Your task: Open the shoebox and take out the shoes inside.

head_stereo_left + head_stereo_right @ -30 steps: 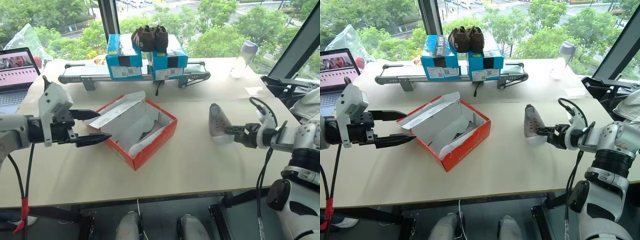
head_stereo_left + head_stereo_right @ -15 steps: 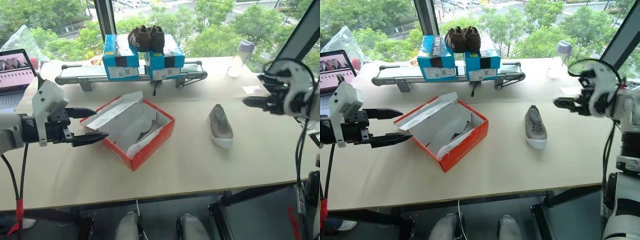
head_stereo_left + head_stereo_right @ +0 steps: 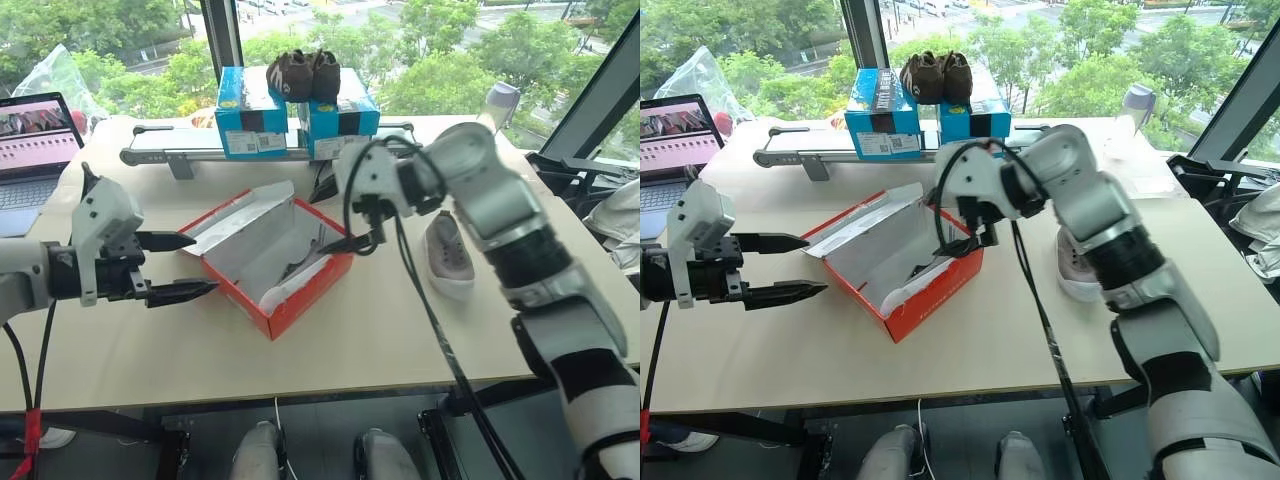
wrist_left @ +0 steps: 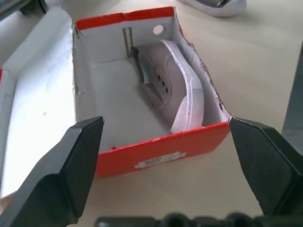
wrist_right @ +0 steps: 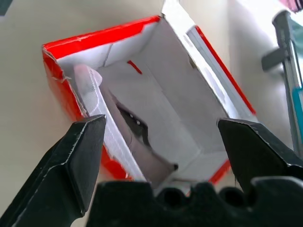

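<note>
The table (image 3: 330, 345) carries the shoebox (image 3: 300, 295), lid thrown back. The right gripper (image 3: 345, 225) hangs over the box's right end, jaws spread, empty. The left gripper (image 3: 180, 266) waits just left of it, also agape. One shoe (image 4: 173, 92) lies inside the box; the other shoe (image 3: 447, 255) sits right of it.

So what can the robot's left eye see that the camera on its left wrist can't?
Left eye view alone: the laptop, two blue boxes with dark brown shoes on top, and the right gripper, jaws open, over the shoebox. Both: the grey shoe lying on its side against the box wall, the open red box, and the other shoe on the table.
</note>
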Robot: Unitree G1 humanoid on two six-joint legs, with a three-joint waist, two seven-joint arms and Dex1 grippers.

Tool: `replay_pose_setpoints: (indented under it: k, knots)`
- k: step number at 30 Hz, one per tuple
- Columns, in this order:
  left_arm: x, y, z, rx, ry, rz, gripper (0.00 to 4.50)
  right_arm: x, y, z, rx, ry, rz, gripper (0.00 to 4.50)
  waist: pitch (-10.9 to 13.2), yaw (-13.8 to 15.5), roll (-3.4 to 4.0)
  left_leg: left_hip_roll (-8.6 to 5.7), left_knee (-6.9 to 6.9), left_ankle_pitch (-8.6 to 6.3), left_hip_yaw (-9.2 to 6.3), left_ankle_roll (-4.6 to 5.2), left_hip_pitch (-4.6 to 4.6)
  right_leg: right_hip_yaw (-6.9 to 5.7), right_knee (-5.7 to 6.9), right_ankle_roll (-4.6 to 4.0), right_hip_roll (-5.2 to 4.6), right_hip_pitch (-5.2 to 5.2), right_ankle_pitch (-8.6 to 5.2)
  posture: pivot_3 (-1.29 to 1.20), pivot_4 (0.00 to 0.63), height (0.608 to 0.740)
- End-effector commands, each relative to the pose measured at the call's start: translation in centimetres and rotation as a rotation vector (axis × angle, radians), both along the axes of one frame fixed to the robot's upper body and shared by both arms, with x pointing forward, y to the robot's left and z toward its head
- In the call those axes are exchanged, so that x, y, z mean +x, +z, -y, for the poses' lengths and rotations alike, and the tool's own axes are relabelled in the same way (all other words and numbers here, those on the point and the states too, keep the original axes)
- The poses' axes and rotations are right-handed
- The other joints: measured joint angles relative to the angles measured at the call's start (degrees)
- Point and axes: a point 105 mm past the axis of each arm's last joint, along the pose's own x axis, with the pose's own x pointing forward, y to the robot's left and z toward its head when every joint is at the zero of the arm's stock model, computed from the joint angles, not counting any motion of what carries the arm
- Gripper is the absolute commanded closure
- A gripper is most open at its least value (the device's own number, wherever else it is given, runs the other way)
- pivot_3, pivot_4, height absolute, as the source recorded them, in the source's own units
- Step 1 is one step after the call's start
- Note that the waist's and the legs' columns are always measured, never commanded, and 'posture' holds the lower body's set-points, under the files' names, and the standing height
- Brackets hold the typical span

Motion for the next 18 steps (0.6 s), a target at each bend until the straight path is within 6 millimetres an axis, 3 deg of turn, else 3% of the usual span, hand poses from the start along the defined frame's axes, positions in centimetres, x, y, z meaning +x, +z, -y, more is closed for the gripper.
replay_pose_setpoints:
  k: [1, 9, 18]
  knots:
    - [-0.6, 1.1, 0.2, 0.007, 0.006, 0.054, 0.00, 0.1, -0.2, -0.5, -0.030, 0.057, 0.058, 0.08, 0.00, 0.01, 0.00, -0.01, 0.01, 0.00, 0.00, 0.00, 0.00, 0.00, -0.01, 0.00, -0.01, 0.03, 0.00, 0.00, 0.150, 0.740]
    - [-1.1, 0.9, 0.1, 0.000, 0.032, 0.056, 0.00, 0.4, -2.1, -1.5, -0.080, 0.098, 0.050, 0.08, 0.00, -0.15, 0.00, 0.01, 0.00, 0.01, 0.00, -0.02, 0.01, 0.00, 0.07, -0.02, 0.00, 0.01, 0.01, 0.00, 0.150, 0.740]
    - [-1.5, 0.9, 0.1, -0.004, 0.045, 0.058, 0.00, 2.2, -3.1, -2.1, -0.082, 0.028, 0.046, 0.08, 0.00, -0.16, 0.00, 0.00, -0.02, 0.01, 0.01, -0.05, 0.01, 0.00, 0.07, -0.03, 0.00, 0.00, 0.01, 0.00, 0.150, 0.740]
